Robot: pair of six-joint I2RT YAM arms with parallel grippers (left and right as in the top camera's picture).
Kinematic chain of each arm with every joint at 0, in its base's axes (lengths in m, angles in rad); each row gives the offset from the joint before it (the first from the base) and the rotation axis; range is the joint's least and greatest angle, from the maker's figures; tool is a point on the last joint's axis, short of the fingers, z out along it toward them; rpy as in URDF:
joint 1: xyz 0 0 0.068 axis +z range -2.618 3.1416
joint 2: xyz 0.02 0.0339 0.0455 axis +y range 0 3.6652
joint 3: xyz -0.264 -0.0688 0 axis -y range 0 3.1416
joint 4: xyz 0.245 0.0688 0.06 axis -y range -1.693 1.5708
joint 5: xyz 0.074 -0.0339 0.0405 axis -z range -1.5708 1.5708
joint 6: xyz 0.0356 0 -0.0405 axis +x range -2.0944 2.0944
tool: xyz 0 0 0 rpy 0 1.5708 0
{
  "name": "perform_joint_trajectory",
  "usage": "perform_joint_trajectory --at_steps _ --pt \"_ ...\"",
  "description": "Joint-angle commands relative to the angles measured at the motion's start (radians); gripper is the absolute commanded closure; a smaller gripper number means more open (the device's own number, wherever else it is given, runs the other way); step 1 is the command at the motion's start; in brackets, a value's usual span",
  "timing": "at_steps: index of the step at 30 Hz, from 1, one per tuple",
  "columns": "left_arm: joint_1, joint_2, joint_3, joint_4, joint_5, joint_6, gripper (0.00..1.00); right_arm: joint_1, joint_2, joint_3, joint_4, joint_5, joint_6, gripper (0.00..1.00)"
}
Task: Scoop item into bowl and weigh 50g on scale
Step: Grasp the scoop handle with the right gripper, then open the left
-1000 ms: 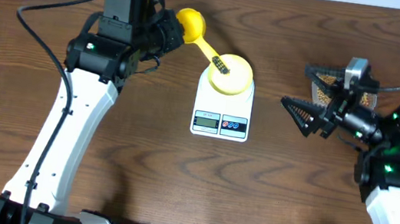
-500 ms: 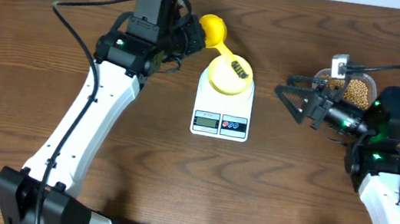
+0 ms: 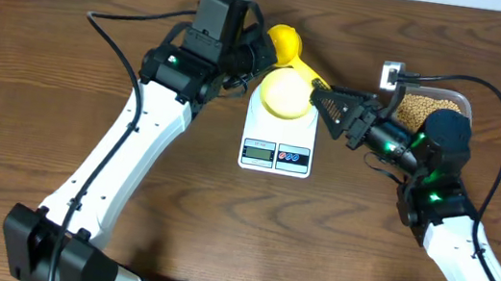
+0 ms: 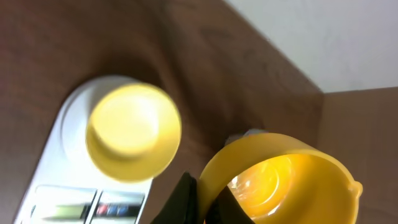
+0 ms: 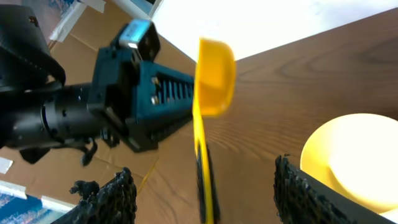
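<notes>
The pale-yellow bowl sits on the white scale, and no beans show in it. My left gripper is shut on the cup rim of the yellow scoop, held just behind the bowl. The scoop's handle points toward the right arm. My right gripper is open, its fingers on either side of that handle and apart from it. The item, tan beans, fills a clear tub.
The clear tub stands at the back right, partly hidden under the right arm. The table's far edge and a pale wall lie right behind the scoop. Cables trail from both arms over the brown wooden table.
The right gripper has swung left from beside the tub to the scoop's handle, its jaws narrowing. The left arm has shifted right with the scoop, whose handle now lies over the bowl's edge.
</notes>
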Motion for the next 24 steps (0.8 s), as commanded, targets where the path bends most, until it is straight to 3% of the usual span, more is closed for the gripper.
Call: perform_joint_trajectory --at_steps 1,11,24 --pt "-0.035 0.011 -0.006 -0.057 -0.01 -0.035 0.92 0.01 -0.001 0.014 0.006 0.057 0.013 0.33" --pt "-0.065 0.011 -0.006 -0.08 -0.002 -0.035 0.92 0.011 -0.001 0.014 -0.021 0.056 0.013 0.48" --pt "-0.086 0.011 -0.006 -0.082 -0.002 -0.034 0.92 0.011 -0.001 0.014 -0.033 0.057 0.021 0.57"
